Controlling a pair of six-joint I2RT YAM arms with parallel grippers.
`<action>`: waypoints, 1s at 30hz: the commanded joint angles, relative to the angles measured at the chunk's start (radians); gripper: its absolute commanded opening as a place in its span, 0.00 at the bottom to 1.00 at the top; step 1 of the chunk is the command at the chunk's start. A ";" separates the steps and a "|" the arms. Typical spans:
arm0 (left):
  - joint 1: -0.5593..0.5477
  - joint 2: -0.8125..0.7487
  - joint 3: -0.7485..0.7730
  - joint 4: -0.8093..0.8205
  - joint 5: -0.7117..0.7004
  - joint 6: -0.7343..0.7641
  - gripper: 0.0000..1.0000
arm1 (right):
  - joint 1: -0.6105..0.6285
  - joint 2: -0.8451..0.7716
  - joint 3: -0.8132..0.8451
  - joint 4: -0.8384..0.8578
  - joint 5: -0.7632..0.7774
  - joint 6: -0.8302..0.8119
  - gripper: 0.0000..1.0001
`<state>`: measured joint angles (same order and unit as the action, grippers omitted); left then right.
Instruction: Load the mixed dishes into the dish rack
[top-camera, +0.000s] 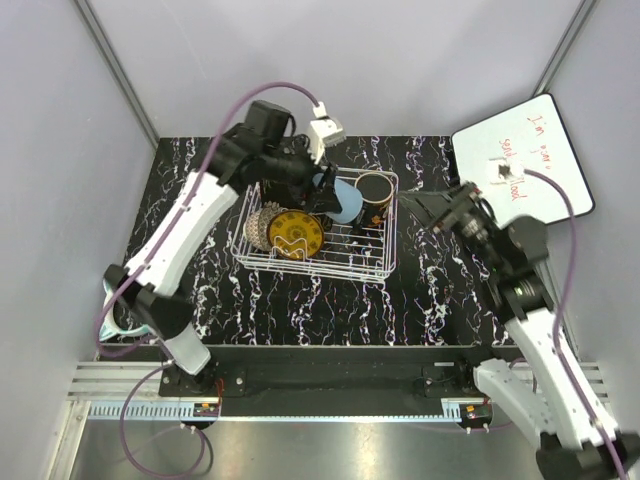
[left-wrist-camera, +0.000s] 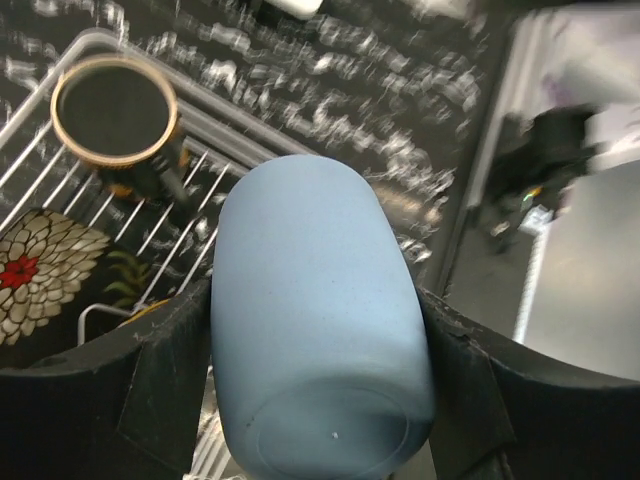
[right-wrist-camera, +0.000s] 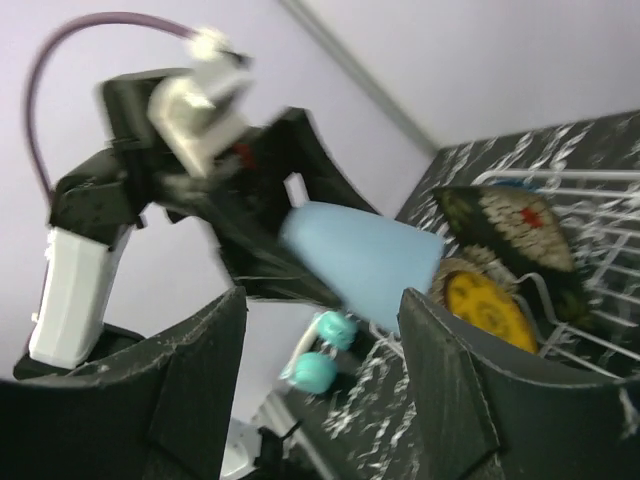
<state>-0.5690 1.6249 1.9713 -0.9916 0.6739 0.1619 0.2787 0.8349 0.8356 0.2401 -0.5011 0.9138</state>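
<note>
The dish rack (top-camera: 378, 262) stands mid-table and holds a yellow patterned plate (top-camera: 295, 236), a beige patterned bowl (top-camera: 258, 226) and a dark mug (top-camera: 375, 190). My left gripper (top-camera: 325, 195) is shut on a light blue cup (top-camera: 345, 203), tilted over the rack's far side. In the left wrist view the light blue cup (left-wrist-camera: 320, 300) fills the gap between both fingers (left-wrist-camera: 165, 375), above the mug (left-wrist-camera: 115, 108) and the dark floral plate (left-wrist-camera: 40, 270). My right gripper (top-camera: 415, 205) hangs open and empty just right of the rack. Its wrist view looks across at the cup (right-wrist-camera: 365, 258).
A white board (top-camera: 525, 160) with red writing lies at the back right corner. A teal headphone set lies on the table beyond the rack in the right wrist view. Grey walls close in the table on three sides.
</note>
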 joint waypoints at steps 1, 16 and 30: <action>-0.032 0.125 0.086 -0.116 -0.151 0.205 0.00 | -0.004 -0.178 -0.016 -0.338 0.254 -0.208 0.70; -0.178 0.372 0.140 -0.075 -0.326 0.257 0.00 | -0.004 -0.359 -0.095 -0.498 0.342 -0.225 0.70; -0.201 0.484 0.058 -0.002 -0.442 0.334 0.00 | -0.004 -0.401 -0.089 -0.571 0.375 -0.217 0.70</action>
<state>-0.7601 2.0930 2.0315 -1.0447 0.2848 0.4587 0.2787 0.4561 0.7361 -0.3050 -0.1543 0.7033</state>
